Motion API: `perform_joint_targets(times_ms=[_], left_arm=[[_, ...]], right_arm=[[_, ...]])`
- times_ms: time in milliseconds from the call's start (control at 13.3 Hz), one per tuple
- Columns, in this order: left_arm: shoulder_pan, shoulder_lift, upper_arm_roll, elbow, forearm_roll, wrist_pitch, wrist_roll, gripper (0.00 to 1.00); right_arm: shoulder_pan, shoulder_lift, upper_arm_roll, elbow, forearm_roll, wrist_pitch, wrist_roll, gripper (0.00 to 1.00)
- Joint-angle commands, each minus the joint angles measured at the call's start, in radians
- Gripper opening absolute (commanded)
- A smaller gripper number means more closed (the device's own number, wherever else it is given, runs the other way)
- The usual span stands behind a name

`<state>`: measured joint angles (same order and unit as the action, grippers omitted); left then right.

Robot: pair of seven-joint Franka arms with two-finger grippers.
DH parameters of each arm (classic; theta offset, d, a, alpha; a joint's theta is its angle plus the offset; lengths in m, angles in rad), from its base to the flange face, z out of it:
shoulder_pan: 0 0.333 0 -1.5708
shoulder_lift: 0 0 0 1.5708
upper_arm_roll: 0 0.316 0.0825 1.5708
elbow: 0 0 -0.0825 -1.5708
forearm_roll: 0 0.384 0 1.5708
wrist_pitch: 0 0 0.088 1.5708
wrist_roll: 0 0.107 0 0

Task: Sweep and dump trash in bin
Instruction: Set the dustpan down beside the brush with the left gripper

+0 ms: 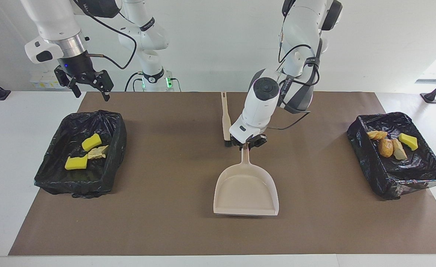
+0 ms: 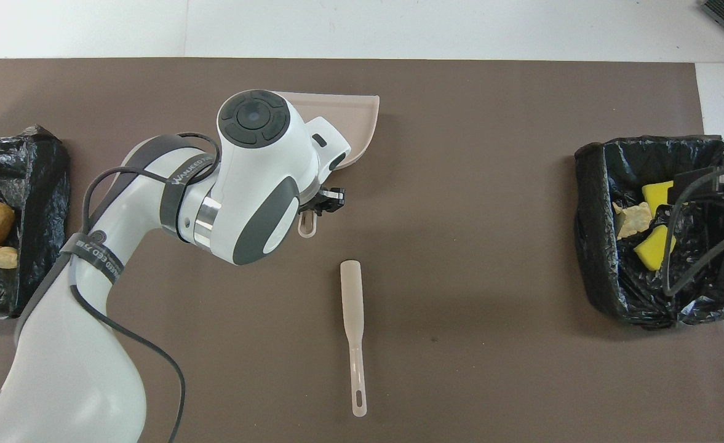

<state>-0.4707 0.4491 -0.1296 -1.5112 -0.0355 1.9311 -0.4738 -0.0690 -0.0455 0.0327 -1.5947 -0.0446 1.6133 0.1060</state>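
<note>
A beige dustpan, its pan bare, was held by the handle in the clamped left gripper near the middle of the brown mat. The trash, tan lumps and a yellow sponge chunk with a green face, was seen in the black-lined bin at the left arm's edge; more pieces were seen in a second bin at the right arm's edge. The brush was seen lying beside the held handle. The right gripper, its fingers spread and empty, was held over the second bin.

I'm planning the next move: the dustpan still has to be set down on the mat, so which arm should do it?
Left. The left gripper is shut on the dustpan handle; the right gripper hangs open above a bin.
</note>
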Motion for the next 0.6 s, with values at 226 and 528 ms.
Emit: perform_joint_targets(times_ms=[226,528], left_arm=[[-0.083,0.065,0.021,0.023,-0.006,0.081,-0.103,0.0],[-0.108,0.057,0.022,-0.047,0.005,0.143,-0.183,0.0]], right_arm=[[0.021,0.007,-0.013,0.007,-0.011,-0.013,-0.022,1.0],[0.13,0.006,-0.12,0.004,-0.011,-0.013,-0.02,1.0]])
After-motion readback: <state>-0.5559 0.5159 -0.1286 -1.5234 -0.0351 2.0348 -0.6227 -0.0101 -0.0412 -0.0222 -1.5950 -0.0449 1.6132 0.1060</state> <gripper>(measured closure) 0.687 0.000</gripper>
